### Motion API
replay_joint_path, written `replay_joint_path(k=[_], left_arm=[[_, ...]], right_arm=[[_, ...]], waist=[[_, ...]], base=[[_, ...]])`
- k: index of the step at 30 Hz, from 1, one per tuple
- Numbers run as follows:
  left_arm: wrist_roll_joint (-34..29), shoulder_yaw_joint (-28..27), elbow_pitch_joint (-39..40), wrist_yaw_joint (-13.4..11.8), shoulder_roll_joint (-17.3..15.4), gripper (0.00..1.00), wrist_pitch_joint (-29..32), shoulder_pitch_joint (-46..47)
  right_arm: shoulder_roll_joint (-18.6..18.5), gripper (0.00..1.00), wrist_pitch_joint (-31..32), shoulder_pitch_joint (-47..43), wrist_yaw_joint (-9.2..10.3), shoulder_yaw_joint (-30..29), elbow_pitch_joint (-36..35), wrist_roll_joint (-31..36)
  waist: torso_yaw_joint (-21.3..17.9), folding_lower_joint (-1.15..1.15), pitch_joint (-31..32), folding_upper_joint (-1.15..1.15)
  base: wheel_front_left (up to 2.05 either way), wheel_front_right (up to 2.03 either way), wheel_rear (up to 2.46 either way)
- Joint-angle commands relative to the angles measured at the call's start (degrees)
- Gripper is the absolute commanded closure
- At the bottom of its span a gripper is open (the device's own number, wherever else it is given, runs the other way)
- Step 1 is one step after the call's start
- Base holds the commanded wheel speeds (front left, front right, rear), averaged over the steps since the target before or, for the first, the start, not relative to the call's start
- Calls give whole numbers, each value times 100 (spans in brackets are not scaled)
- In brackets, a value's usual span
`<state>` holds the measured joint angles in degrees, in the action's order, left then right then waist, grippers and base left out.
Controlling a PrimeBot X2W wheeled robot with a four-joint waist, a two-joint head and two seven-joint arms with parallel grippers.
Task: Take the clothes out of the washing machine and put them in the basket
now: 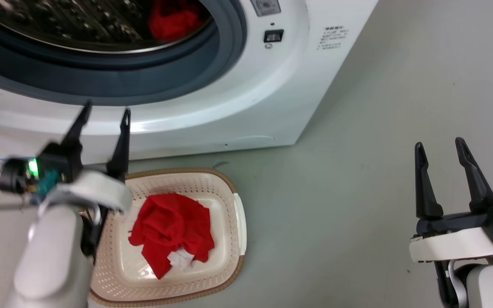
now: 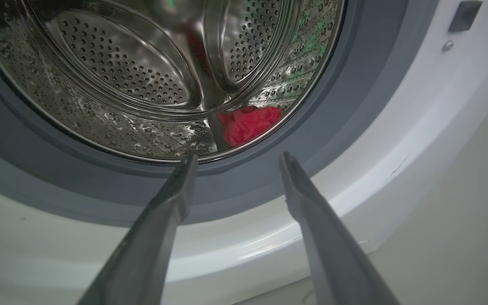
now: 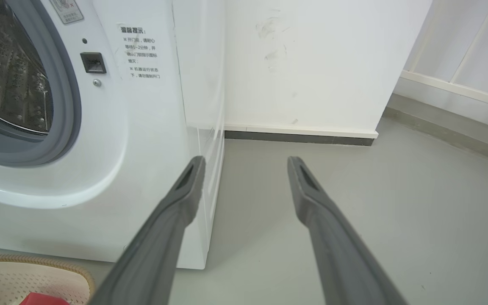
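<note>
Clothes (image 1: 169, 229) lie in the basket (image 1: 195, 185) on the grey floor (image 1: 336, 214).

The head view's top edge crops the large white front-loading washing machine (image 1: 250, 98) and the bright red fabric garment (image 1: 171, 21). The pale left forearm (image 1: 54, 256) hides the cream perforated plastic basket's (image 1: 239, 222) left side; the washer's label print (image 1: 333, 38) seems illegible.

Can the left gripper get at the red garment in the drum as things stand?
Probably yes: the left gripper is open and points at the open porthole, with nothing between it and the red garment low in the drum.
</note>
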<state>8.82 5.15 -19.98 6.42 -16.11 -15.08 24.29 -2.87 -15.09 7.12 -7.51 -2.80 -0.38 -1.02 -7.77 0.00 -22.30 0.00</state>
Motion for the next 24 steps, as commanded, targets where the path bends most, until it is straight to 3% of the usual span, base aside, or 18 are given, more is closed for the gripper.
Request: replay_joint_path(k=[1, 8, 13, 19, 24], left_arm=[[32, 60, -34, 32, -91, 0, 51, 248], [472, 445, -465, 99, -545, 0, 1158, 1916], [774, 914, -822, 101, -1075, 0, 1754, 3174], [1283, 1383, -1512, 103, -1618, 0, 2627, 4638], [1559, 1578, -2145, 103, -1876, 0, 3373, 5703]], right_arm=[[0, 0, -12, 101, 4, 0, -33, -26], [-1, 0, -12, 224, 4, 34, -134, -96], [0, 0, -12, 367, 4, 136, -234, -205], [0, 0, -12, 511, 4, 388, -295, -408], [2, 0, -12, 581, 4, 636, -313, -629]], waist=[[-125, 0, -199, 0], [-329, 0, -830, 0], [-554, 0, -1343, 0], [-923, 0, -1913, 0], [-1266, 0, -2271, 0]], base=[[0, 0, 0], [0, 0, 0], [0, 0, 0], [0, 0, 0], [0, 0, 0]])
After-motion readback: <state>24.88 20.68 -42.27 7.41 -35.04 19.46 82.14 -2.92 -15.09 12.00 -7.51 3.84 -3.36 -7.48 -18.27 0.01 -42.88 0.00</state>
